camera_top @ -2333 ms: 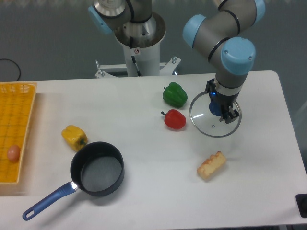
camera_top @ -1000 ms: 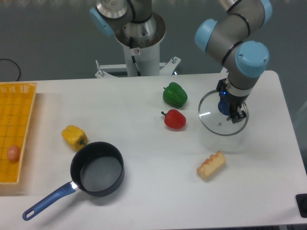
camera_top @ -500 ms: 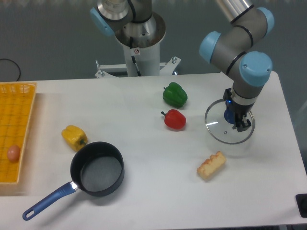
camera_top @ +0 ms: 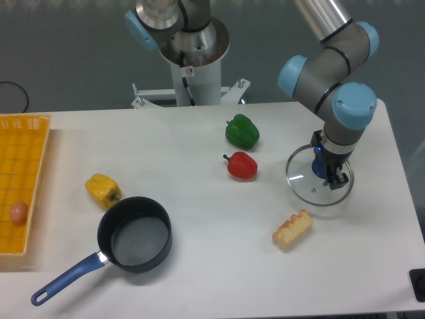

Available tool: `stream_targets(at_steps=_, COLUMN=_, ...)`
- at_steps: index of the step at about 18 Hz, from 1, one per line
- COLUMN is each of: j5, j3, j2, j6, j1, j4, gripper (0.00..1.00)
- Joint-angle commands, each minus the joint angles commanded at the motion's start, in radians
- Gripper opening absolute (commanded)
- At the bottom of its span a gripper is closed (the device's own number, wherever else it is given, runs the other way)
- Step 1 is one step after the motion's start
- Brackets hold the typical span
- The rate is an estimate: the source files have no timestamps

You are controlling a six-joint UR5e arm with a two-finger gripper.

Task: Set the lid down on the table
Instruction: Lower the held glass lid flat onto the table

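The lid [camera_top: 303, 179] is a clear glass disc with a thin metal rim, low over the right side of the white table [camera_top: 199, 266]. My gripper [camera_top: 328, 173] comes down onto its middle and is shut on the dark blue knob, which is mostly hidden between the fingers. Whether the rim touches the tabletop I cannot tell. The lid hangs right of the red pepper and just above the bread roll.
A green pepper [camera_top: 242, 130] and a red pepper [camera_top: 242, 165] lie left of the lid. A bread roll [camera_top: 292, 228] lies in front of it. A black saucepan [camera_top: 134, 234] with a blue handle, a yellow pepper [camera_top: 102, 189] and a yellow mesh tray [camera_top: 23, 173] holding an egg [camera_top: 18, 212] are at the left.
My gripper has carried the lid to the right and slightly toward the front, and it now sits lower over the table. Nothing else has moved.
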Motion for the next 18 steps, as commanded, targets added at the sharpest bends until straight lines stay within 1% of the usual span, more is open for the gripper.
stream_targets(at_steps=3, j5=0.000, j3=0.000, j2=-0.015, j6=0.000, j1=0.002, j4=0.018, gripper=0.65)
stream_targets(at_steps=13, j5=-0.012, j3=0.011, j2=-0.043, j6=0.000, j1=0.005, j4=0.028, gripper=0.64)
stream_targets(at_steps=18, j5=-0.020, j3=0.014, j2=-0.057, j6=0.000, j1=0.005, j4=0.049, gripper=0.63)
